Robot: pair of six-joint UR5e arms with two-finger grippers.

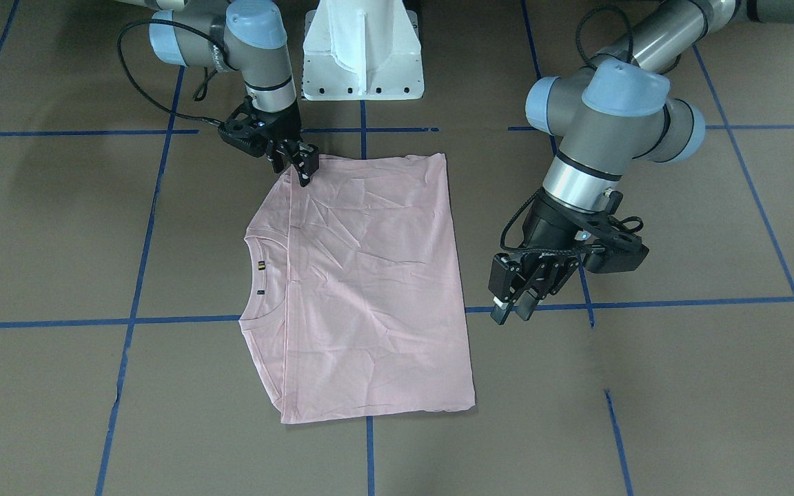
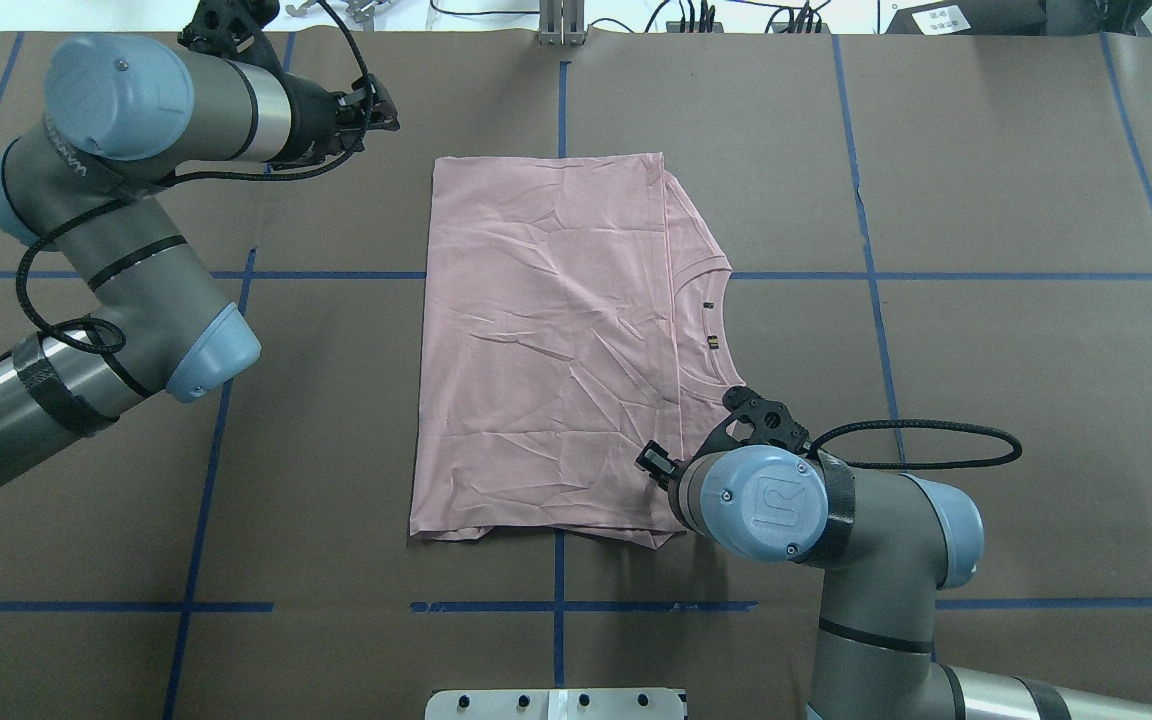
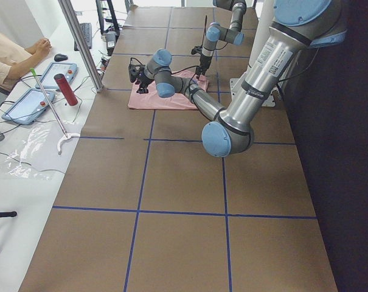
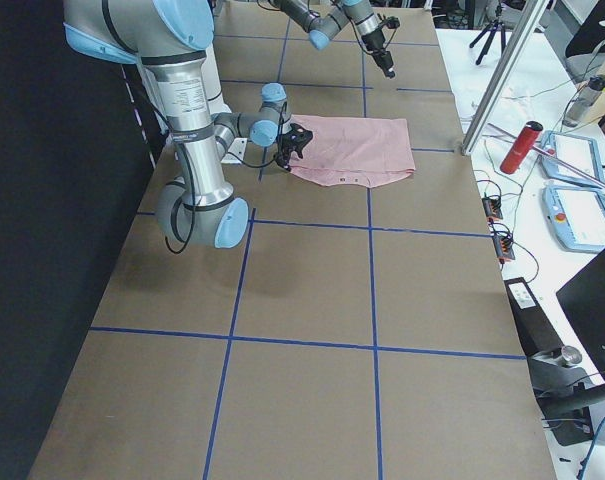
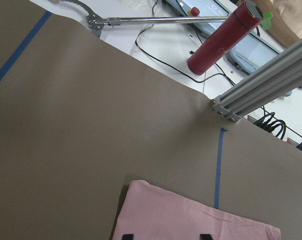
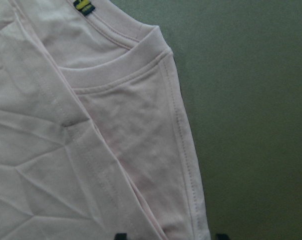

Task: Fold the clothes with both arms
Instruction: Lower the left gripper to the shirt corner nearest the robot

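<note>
Folded pink T-shirt (image 2: pixel 546 340) lies flat on the taped table (image 2: pixel 986 330); right arm (image 2: pixel 756 505) hangs over its near corner.

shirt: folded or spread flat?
Folded. The T-shirt lies as a rectangle, no sleeves sticking out, with a top layer's edge running just short of the collar.

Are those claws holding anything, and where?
Nothing held: the right gripper is open at a shoulder corner of the pale pink T-shirt; the left gripper hangs open.

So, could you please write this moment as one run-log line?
shirt: partly folded, flat on table | right tool: open, at shirt's shoulder | left tool: open, above table, off shirt
</note>
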